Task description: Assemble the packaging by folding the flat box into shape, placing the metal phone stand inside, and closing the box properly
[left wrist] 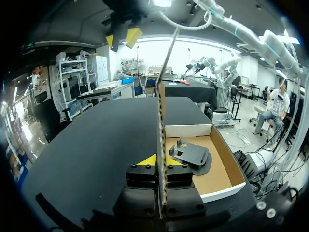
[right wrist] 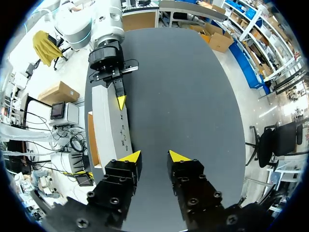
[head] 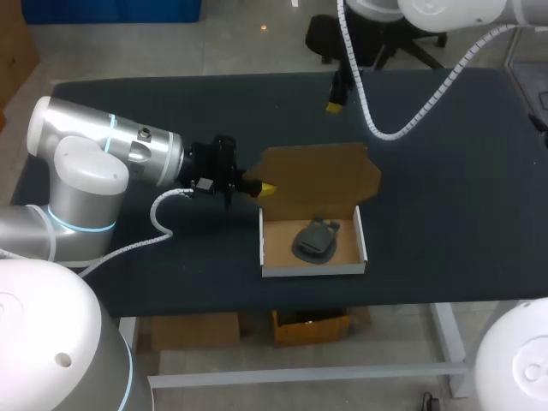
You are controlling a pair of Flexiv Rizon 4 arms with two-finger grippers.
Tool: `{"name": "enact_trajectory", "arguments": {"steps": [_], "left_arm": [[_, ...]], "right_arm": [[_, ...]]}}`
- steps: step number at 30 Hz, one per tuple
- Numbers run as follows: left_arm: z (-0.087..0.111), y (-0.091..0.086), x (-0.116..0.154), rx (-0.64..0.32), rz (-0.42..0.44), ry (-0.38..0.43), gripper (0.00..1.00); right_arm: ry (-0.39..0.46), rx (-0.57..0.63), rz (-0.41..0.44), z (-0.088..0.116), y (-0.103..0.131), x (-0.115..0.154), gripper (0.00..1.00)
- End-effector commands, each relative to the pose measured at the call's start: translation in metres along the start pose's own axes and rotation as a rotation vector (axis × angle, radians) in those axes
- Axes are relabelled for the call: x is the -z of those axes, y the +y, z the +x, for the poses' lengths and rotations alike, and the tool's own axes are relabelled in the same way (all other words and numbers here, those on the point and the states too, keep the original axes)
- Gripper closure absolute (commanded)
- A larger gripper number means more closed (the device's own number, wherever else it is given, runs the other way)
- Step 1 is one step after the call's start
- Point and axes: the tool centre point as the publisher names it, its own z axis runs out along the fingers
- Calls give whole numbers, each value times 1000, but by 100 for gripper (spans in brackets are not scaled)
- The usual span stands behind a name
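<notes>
The cardboard box has white walls and a brown inside, and sits near the table's front edge. A dark grey phone stand lies inside it, also visible in the left wrist view. The brown lid stands raised from the box's back wall. My left gripper is shut on the lid's left edge, and the lid shows edge-on between its fingers. My right gripper hangs above the table's back, open with nothing between its fingers. It looks down on the lid's white outer face.
The dark table stretches bare to the right of the box and behind it. The right arm's white ribbed cable hangs over the back of the table above the lid.
</notes>
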Motion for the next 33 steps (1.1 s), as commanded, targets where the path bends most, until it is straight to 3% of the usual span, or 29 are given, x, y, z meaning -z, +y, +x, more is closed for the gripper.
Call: {"name": "enact_trajectory", "arguments": {"steps": [1,10,20,33], "left_arm": [[1,1,-1,-1,3,-3,100],[1,1,-1,-1,3,-3,100],[1,1,-1,-1,3,-3,100],[1,1,-1,-1,3,-3,100]], "right_arm": [[10,12,93,0,11,-7,69],[25,43,128,13,17,-19,69],[37,62,150,31,16,-26,62],[70,121,146,54,14,-30,65]]}}
